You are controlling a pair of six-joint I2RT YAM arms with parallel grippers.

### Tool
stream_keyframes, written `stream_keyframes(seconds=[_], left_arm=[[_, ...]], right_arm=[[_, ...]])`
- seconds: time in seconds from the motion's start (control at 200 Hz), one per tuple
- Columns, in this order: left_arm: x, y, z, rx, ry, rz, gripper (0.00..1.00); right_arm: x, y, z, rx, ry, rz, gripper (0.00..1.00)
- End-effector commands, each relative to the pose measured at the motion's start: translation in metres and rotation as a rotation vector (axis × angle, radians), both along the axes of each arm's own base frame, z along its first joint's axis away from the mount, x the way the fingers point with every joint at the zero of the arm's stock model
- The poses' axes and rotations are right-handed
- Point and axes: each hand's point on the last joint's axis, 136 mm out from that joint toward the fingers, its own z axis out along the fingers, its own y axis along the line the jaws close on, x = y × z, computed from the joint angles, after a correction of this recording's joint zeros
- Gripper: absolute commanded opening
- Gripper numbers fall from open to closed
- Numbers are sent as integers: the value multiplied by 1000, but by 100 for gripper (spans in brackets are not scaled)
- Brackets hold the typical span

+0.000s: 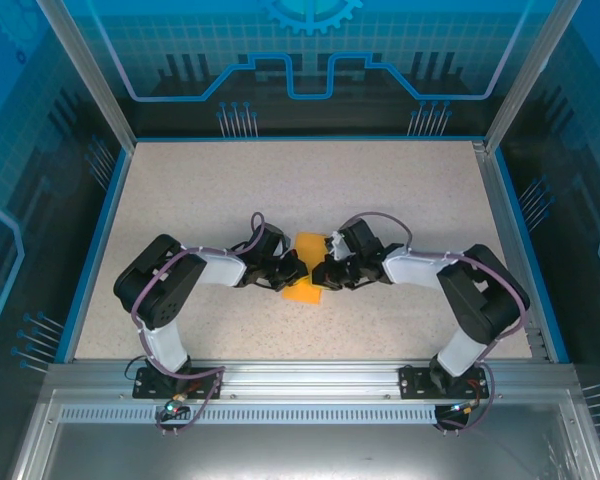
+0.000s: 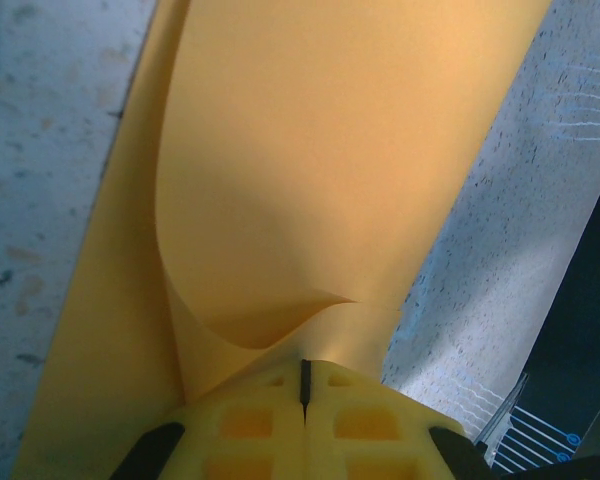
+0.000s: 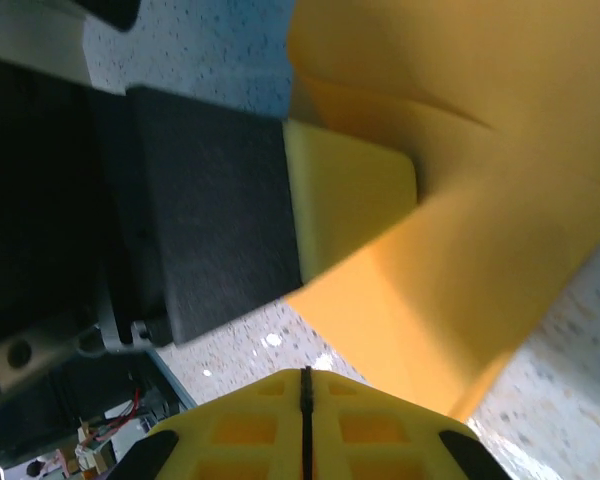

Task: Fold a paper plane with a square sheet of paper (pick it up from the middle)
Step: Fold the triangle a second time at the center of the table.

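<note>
Left fingers [image 2: 280, 390] pinching the square sheet of paper [image 1: 306, 248], curling off the tabletop [image 1: 430, 200]!
Right fingers [image 3: 325, 400] clenched just opposite (hold unclear); long axis runs near-to-far, between both.

Top external: high above the square sheet of paper [image 1: 302, 268], on its near side, looking down; paper small, mid-frame.
Left wrist: hard against the paper's left edge, facing along its surface.
Right wrist: equally close, at its right side.
Shared: the paper itself.
</note>
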Motion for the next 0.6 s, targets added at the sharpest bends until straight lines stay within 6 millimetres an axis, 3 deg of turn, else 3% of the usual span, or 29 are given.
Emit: stream_keyframes(seconds=[0.0,0.195,0.42,0.595], left_arm=[[-18,12,-23,87,79,-3,0],[-17,11,-22,80,76,-3,0],[-16,9,-18,74,63,-8,0],[-9,4,-2,56,20,-27,0]], right_arm=[[-3,9,-7,-21,23,10,9],[-13,9,-29,-49,77,37,9],[-29,-12,-58,-159,137,46,8],[-43,-25,-77,-202,190,37,7]])
